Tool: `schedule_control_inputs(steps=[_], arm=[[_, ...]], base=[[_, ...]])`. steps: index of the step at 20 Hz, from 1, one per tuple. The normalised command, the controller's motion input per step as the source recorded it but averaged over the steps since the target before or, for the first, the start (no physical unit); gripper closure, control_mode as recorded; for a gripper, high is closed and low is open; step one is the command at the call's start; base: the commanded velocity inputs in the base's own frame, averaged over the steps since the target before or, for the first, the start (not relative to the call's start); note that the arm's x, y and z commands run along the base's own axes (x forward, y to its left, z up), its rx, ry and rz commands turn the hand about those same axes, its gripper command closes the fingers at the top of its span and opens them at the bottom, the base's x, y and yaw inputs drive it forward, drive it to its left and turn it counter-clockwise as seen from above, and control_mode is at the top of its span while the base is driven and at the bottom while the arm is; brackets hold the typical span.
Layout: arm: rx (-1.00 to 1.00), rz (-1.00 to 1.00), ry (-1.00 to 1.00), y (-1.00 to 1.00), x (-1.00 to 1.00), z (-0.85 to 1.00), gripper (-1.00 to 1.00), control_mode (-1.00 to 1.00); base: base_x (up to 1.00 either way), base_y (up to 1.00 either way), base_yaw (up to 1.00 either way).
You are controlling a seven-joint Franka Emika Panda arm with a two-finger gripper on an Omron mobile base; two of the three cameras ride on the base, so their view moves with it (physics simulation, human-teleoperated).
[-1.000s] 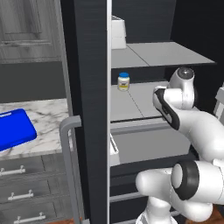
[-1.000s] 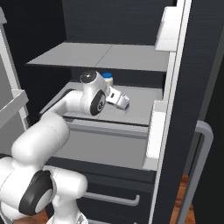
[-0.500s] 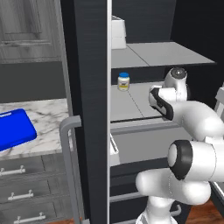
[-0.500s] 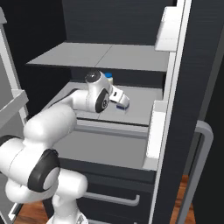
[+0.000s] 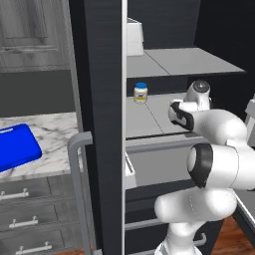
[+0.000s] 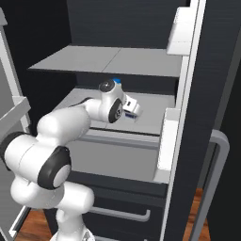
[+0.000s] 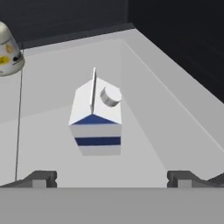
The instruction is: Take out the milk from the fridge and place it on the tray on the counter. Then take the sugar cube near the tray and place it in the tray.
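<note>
The milk, a small white gable-top carton with dark blue marks and a round cap, stands upright on a light grey shelf inside the open black fridge. My gripper is open just in front of the carton. Its fingertips stand wide to either side and touch nothing. The blue tray lies on the white marble counter, left of the fridge. The sugar cube is out of view.
A blue-lidded, yellow-labelled jar stands on the same shelf, to the left of the milk and further back. The fridge door with its grey bar handle stands between the shelf and the counter. Another shelf hangs close above the arm.
The arm has reached a little deeper over the fridge shelf toward the milk. The jaws have stayed wide open.
</note>
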Motion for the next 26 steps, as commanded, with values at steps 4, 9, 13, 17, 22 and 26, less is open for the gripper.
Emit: schedule_control_inputs(steps=[4,9,13,17,22,26], arm=[[0.0,0.0,-0.02,0.0,0.3,-0.21,-1.0,-1.0],[0.0,0.0,0.0,-0.02,0.32,-0.08,-1.0,-1.0],[0.0,0.0,0.0,-0.03,0.34,-0.03,-1.0,-1.0],[0.0,0.0,-0.02,-0.03,0.38,-0.07,-1.0,-1.0],[0.0,0.0,-0.08,-0.16,0.16,-0.11,-1.0,-1.0],[0.0,0.0,-0.09,-0.07,0.26,-0.31,-1.0,-1.0]], base=[[0.0,0.0,0.0],[0.0,0.0,0.0],[0.0,0.0,0.0],[0.0,0.0,0.0],[0.0,0.0,0.0],[0.0,0.0,0.0]])
